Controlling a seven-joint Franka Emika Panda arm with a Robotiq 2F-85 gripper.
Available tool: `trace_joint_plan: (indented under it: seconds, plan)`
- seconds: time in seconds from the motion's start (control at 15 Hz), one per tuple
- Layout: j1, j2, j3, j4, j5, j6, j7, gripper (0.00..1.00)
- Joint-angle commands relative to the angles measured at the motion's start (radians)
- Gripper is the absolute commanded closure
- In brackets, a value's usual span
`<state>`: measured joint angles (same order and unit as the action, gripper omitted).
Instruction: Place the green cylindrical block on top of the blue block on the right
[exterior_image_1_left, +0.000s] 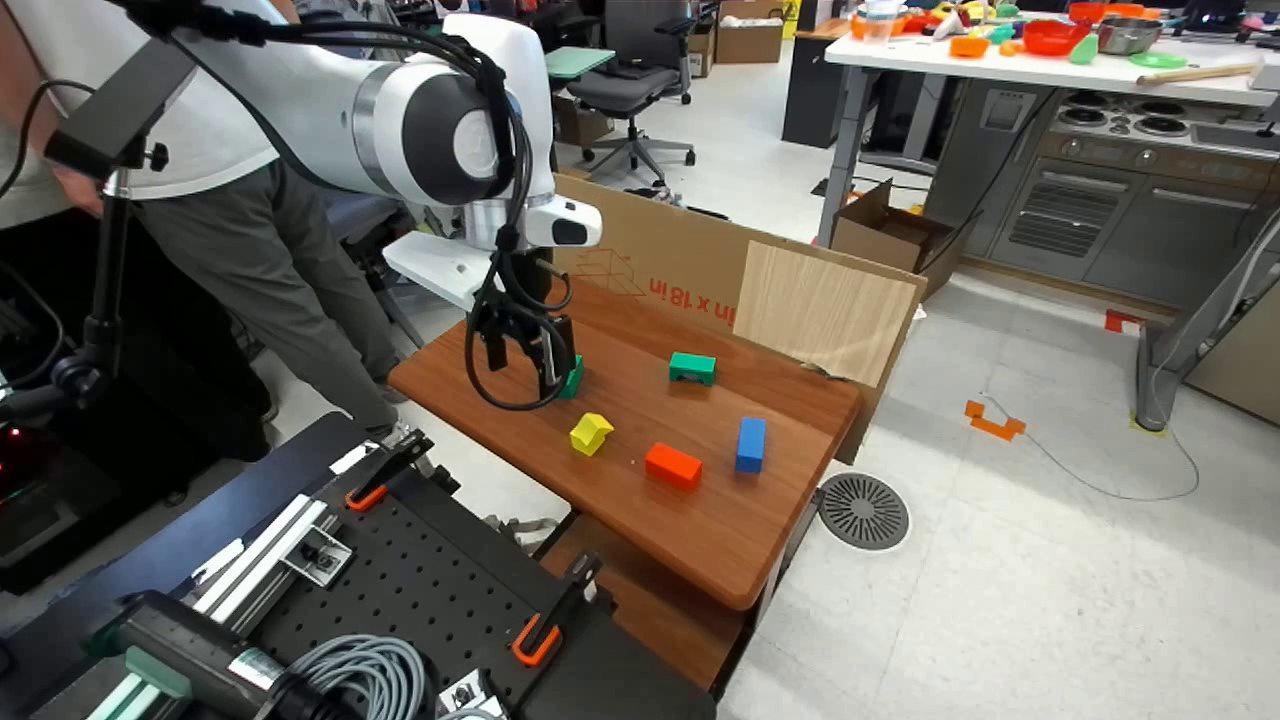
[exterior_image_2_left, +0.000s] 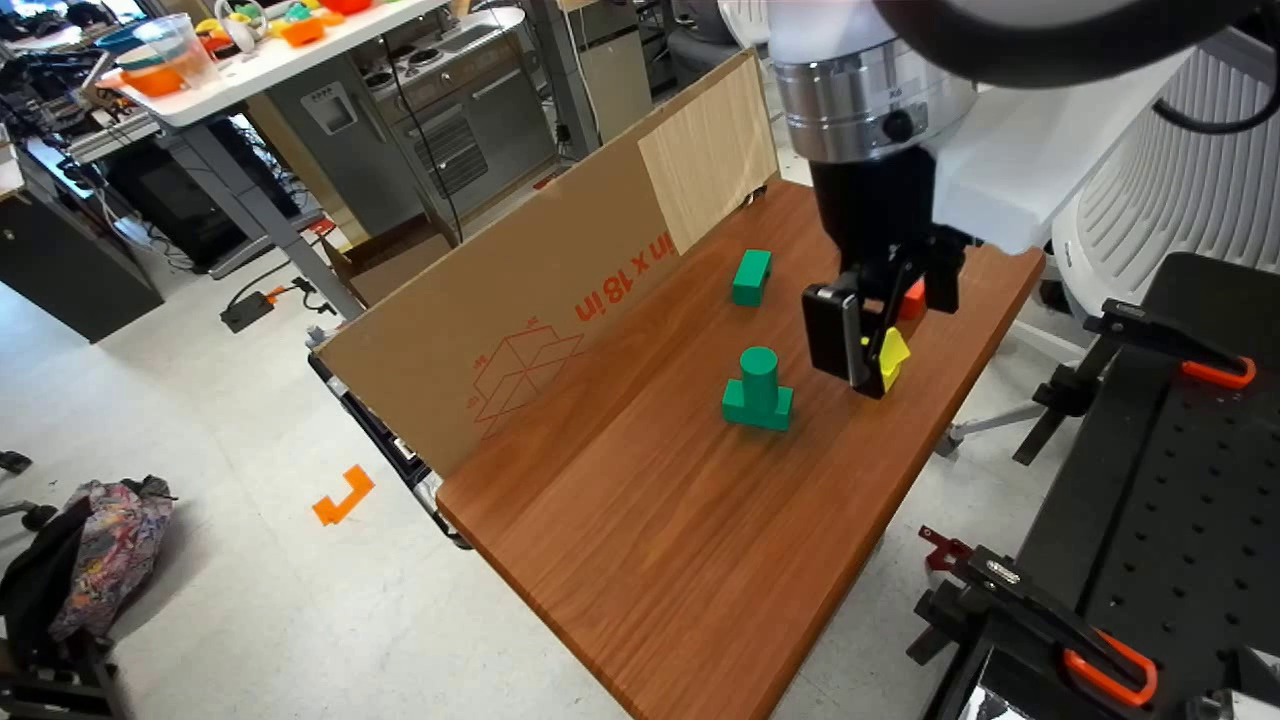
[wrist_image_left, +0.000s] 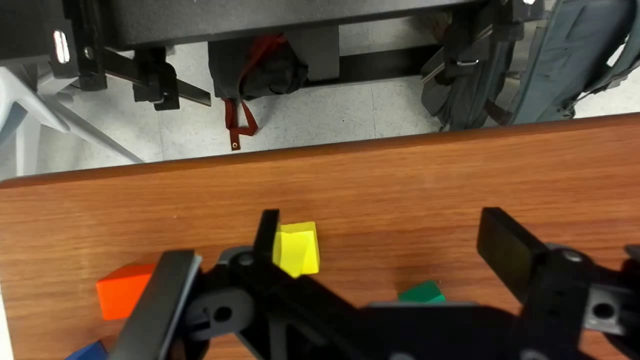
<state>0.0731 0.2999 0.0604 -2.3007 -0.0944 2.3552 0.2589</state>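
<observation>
Fingers (wrist_image_left: 510, 257) spread, empty. Cylinder (exterior_image_2_left: 759, 372), mid-frame, stands on or against a green block (exterior_image_2_left: 739, 407); too low a grip could catch both, spoiling placement on the blue block (exterior_image_1_left: 750, 446), right of centre.

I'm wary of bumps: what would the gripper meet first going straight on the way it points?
Probably the wooden tabletop below the open gripper; the yellow block shows close to its path, but depth is unclear.
</observation>
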Motion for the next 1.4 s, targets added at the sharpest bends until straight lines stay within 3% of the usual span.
trace_joint_plan:
  seconds: [0.0,0.4,1.33]
  plan:
    - [0.040,0.090,-0.021,0.090,-0.021,0.025,0.030,0.00]
    - [0.089,0.157,-0.041,0.160,-0.034,0.078,0.064,0.00]
    - [0.156,0.245,-0.073,0.291,-0.051,0.053,0.103,0.01]
